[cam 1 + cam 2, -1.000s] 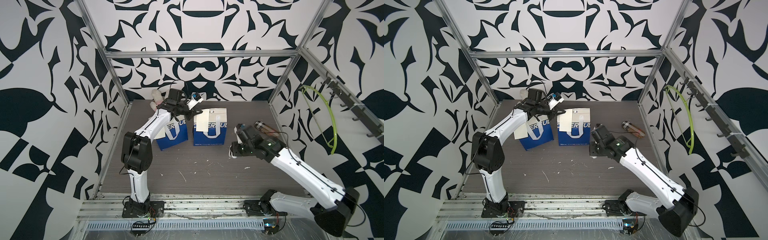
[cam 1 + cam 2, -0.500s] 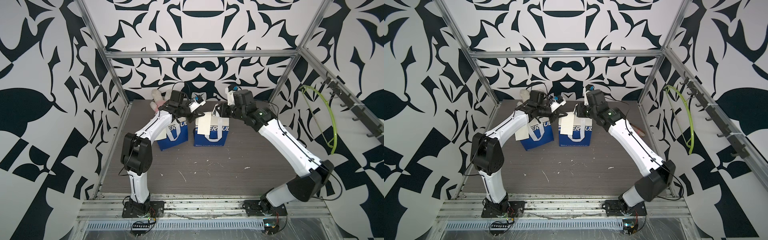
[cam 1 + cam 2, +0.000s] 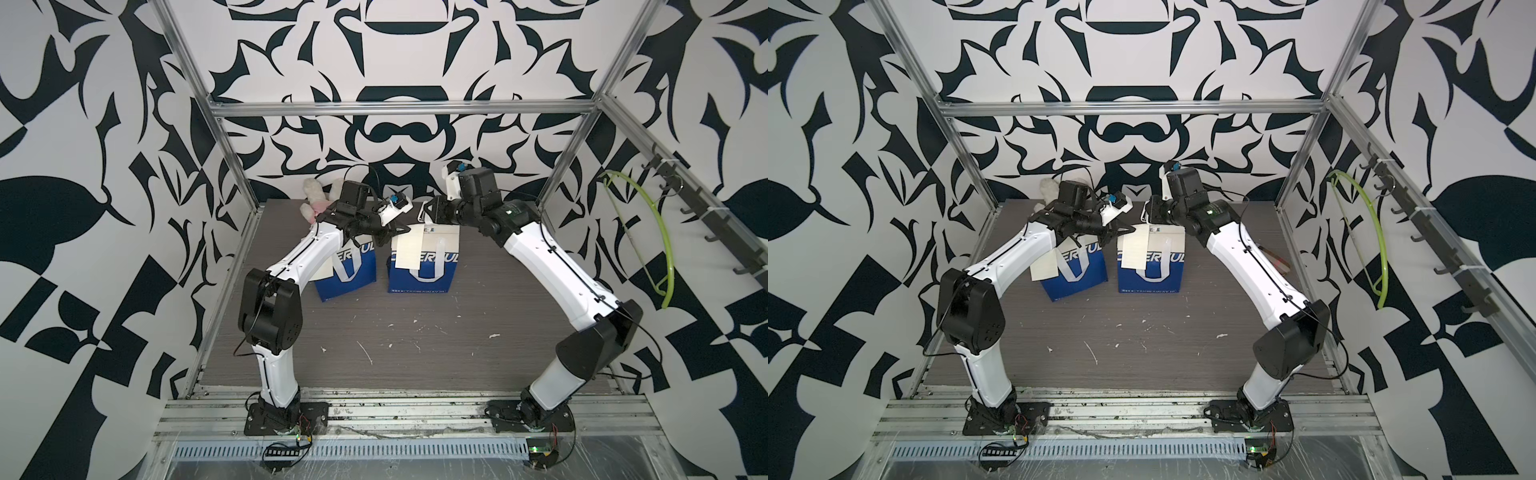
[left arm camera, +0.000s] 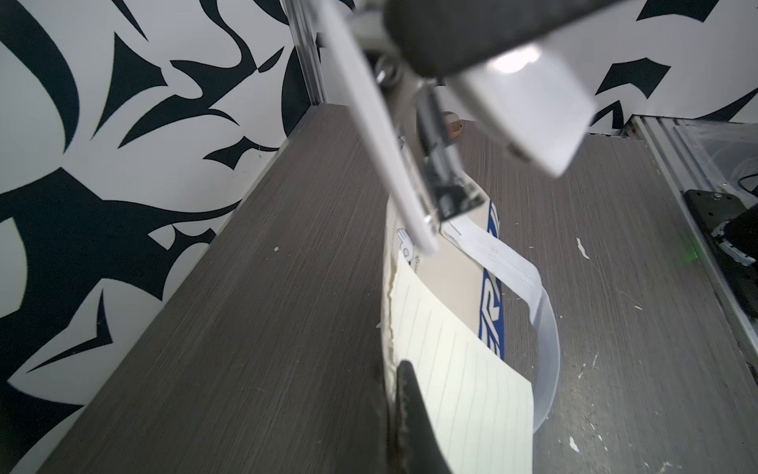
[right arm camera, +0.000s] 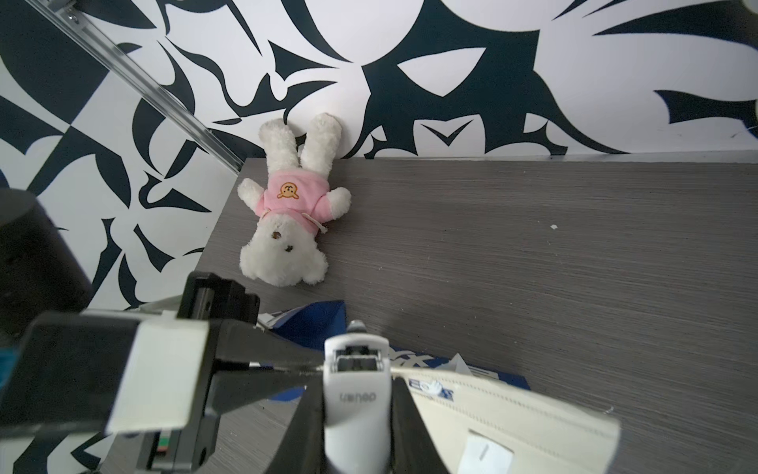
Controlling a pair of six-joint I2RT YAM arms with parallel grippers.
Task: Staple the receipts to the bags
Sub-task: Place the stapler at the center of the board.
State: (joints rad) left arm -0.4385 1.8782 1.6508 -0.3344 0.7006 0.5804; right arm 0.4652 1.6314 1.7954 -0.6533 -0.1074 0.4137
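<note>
Left claw (image 3: pixel 403 228): clenched on the top edge of the held bag (image 3: pixel 424 276), pinching its receipt (image 3: pixel 409 253) against the bag's 11 o'clock corner
Right claw (image 5: pixel 356 435): grasping the stapler (image 5: pixel 356 381), whose mouth sits at that same top edge, just beside the left claw, coming in from 1 o'clock
Bags: side by side toward 12 o'clock of the tabletop (image 3: pixel 415 353); the other bag (image 3: pixel 353 278) lies on the 9 o'clock side, untouched
Second receipt (image 3: pixel 1044 266): at the other bag's 9 o'clock edge, partly behind the left arm; stapled or not, I cannot tell
Risk, missed slip: the receipt is narrow, so a bite slightly toward 3 o'clock would likely catch bag only
Risk, handle: the ribbon handle (image 4: pixel 512 271) lies near the mouth and could get pinned
Risk, crowding: both claws meet at one corner; a nudge could knock the pinch loose and let the slip slide
</note>
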